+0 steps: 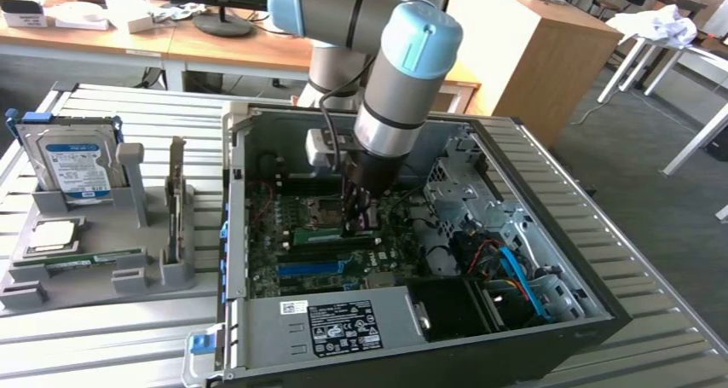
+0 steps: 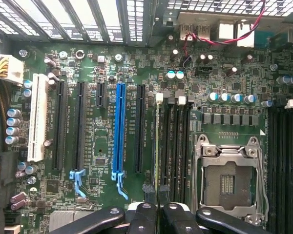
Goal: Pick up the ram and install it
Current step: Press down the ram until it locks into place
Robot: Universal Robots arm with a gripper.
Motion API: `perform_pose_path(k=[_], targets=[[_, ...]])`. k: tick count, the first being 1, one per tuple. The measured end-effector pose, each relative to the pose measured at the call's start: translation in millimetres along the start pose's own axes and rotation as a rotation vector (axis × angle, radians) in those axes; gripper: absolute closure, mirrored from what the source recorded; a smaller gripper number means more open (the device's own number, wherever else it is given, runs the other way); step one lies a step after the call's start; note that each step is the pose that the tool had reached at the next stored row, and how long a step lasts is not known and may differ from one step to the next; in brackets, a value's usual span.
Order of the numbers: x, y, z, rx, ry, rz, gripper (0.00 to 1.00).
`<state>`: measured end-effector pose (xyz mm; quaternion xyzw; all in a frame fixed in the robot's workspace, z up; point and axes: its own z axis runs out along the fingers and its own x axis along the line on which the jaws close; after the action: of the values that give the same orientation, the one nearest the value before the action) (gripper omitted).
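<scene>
Exterior view. Arm reaches down into the open computer case (image 1: pixel 569 260), gripper (image 1: pixel 355 222) low over the motherboard (image 1: pixel 307 234). A green strip under the gripper, likely the ram (image 1: pixel 330 234), lies along the board; hard to confirm at this angle. Parts tray (image 1: pixel 91 277) with hard drive (image 1: pixel 78 168) stands apart at the exterior view's left.

Wrist view. Gripper (image 2: pixel 157 207) fingers pressed nearly together, pinching the thin top edge of the ram (image 2: pixel 158 146), which stands on edge in the first memory slot beside the CPU socket (image 2: pixel 228 180). Its long axis runs along the slots, parallel to the blue expansion slot (image 2: pixel 119 129).

Handling judgement: press straight down, keeping the stick square in its slot so both ends seat evenly.
</scene>
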<state>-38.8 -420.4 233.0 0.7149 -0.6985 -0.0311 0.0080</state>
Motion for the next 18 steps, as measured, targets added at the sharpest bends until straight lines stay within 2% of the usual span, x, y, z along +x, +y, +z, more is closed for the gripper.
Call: perform_pose_path(k=[6, 18], targets=[[-3.4, -0.1, 1.3, 0.0, 0.0012, 0.0, 0.88], [-1.5, 1.5, 1.9, 0.0, 0.0012, 0.0, 0.88]])
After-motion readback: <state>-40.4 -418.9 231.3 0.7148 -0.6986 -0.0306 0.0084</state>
